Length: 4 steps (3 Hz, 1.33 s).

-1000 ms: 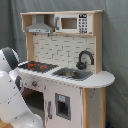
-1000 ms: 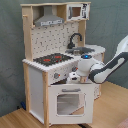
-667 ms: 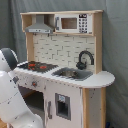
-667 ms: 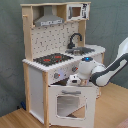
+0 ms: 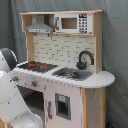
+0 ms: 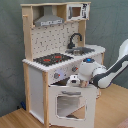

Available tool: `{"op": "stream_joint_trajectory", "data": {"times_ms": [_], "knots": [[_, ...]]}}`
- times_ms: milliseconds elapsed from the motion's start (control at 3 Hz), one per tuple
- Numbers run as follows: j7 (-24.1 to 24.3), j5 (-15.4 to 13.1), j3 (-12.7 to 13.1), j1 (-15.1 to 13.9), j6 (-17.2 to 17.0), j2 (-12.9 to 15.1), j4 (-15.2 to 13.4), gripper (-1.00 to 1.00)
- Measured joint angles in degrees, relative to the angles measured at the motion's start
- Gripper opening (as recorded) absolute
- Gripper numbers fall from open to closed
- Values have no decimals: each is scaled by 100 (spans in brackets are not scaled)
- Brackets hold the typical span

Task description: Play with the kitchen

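Note:
The kitchen (image 5: pixel 65 65) is a tall white and light-wood toy with a black stovetop (image 5: pixel 37 65) bearing red rings, a sink (image 5: pixel 73 74), a black faucet (image 5: pixel 85 57), a grey hood (image 5: pixel 40 26) and a small microwave (image 5: pixel 73 23). In the second exterior view the windowed oven door (image 6: pixel 67 104) is swung open sideways. My gripper (image 6: pixel 75 80) sits right at that top edge, below the knobs, with the white arm (image 6: pixel 111 71) reaching in from the second exterior view's right. In the first exterior view only the white arm (image 5: pixel 12 100) shows, at the left edge.
A grey curtain (image 5: pixel 117 45) hangs behind the kitchen. The kitchen (image 6: pixel 55 60) stands on a wooden floor (image 6: pixel 107 112). A rounded counter end (image 5: pixel 102 80) juts out on the first exterior view's right, above a narrow cabinet door (image 5: pixel 62 106).
The gripper has sunk slightly at the oven door's top edge. The arm in the first exterior view has shifted a little. The kitchen itself has stayed put.

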Motion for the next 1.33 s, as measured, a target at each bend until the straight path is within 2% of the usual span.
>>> {"op": "stream_joint_trajectory", "data": {"times_ms": [667, 1000, 1333], "knots": [[1057, -7, 1, 383, 54, 1, 199, -100], [1277, -18, -82, 464, -82, 8, 199, -100], [1307, -19, -102, 483, -95, 10, 199, 100]]}}
